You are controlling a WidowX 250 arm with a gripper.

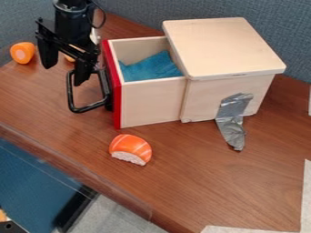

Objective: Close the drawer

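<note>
See pale strips (255,230) nearest, at the lower right of the table (182,182), then toy sushi (130,149) near the drawer (152,102). Find that drawer partly out of its wooden box (224,45), with blue cloth (152,67) inside. Spot the gripper (63,75) by the black handle (72,98), fingers apart; cannot tell whether touching.

The light is bright, the shadows soft.

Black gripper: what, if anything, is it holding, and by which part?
Nothing is held: the gripper hangs open, its fingers apart, one overlapping the drawer's black handle in the view.
</note>
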